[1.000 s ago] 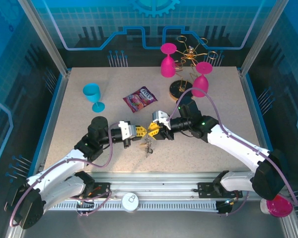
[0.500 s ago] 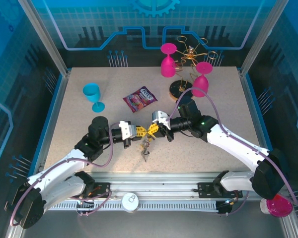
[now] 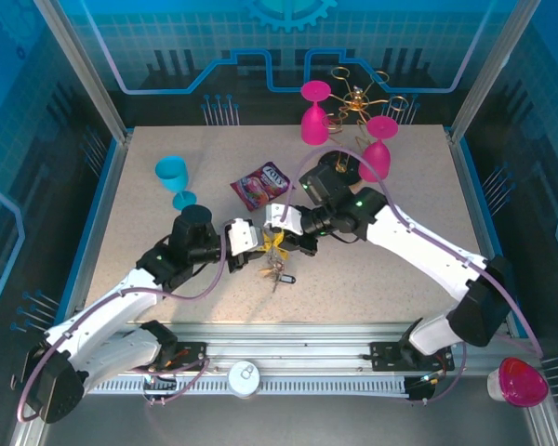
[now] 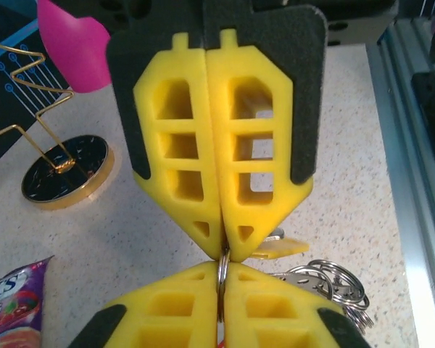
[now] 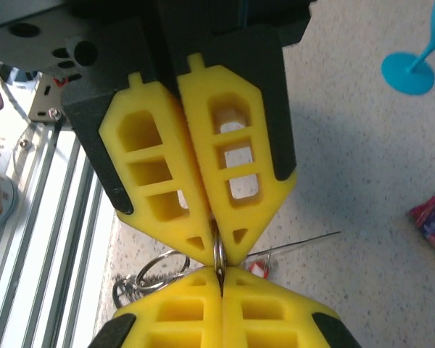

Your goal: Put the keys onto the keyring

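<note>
1. L gripper (image 3: 260, 245): clenched on the keyring (image 4: 221, 265), a thin metal loop seen edge-on betw. its yellow pads.
2. R gripper (image 3: 282, 236): clenched on the same loop from the opposite side. The two grippers sit tip to tip, nearly touching, above mid-desk (image 3: 391, 279), on the near side of the snack packet (image 3: 262, 184).
3. Keys (image 3: 275, 271): bunched w/ silvery rings just below the pinch point. Yellow head (image 4: 281, 248) and small red head (image 5: 259, 270) visible. Cannot tell whether any key is threaded on the held loop, or whether the lowest key touches the desk.
4. Est. step: loop held two-handed, prob. for opening or threading. Task judged incomplete.
5. Risk A, slip: loop is thin and held at pad tips only. Uneven pull betw. arms could twist it out of one gripper, and the bunch would swing or drop.
6. Risk B, collision: almost no gap betw. opposing tips. Any closing motion could give pad-on-pad contact and bend the loop.
7. Risk C, no free gripper: fetching a key needs one gripper to release. A single pinch may let the loop rotate under the bunch's weight.
8. Risk D, snag: dangling rings hang close to the pads and may catch during a regrasp.
</note>
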Available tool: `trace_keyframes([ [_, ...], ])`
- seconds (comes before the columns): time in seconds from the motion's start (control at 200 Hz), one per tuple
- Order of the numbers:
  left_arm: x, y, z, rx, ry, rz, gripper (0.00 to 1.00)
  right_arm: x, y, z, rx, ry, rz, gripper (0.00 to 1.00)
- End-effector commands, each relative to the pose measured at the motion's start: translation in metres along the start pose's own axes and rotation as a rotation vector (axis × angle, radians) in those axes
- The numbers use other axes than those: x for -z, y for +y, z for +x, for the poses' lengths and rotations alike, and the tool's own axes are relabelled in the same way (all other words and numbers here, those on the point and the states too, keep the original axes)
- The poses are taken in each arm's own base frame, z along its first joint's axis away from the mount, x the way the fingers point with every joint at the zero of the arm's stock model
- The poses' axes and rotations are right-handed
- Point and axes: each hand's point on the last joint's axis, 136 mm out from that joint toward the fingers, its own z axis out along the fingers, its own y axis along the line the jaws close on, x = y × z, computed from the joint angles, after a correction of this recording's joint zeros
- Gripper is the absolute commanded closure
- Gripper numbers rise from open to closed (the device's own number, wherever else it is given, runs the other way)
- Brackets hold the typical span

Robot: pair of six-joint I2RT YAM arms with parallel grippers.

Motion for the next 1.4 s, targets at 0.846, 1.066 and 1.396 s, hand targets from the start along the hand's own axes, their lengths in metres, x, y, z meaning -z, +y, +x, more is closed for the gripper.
trace_keyframes([
  [0.846,0.014,-0.014,-0.029,-0.13,-0.226,-0.016,1.0,0.018,0.011,-0.007,-0.159,-0.309,-0.075,0.69],
  [1.066,0.013,-0.013,-0.029,-0.123,-0.228,-0.017,1.0,0.016,0.013,-0.009,-0.153,-0.311,-0.091,0.76],
  [1.396,0.013,-0.013,-0.029,-0.113,-0.229,-0.017,1.0,0.017,0.007,-0.012,-0.157,-0.321,-0.068,1.0],
])
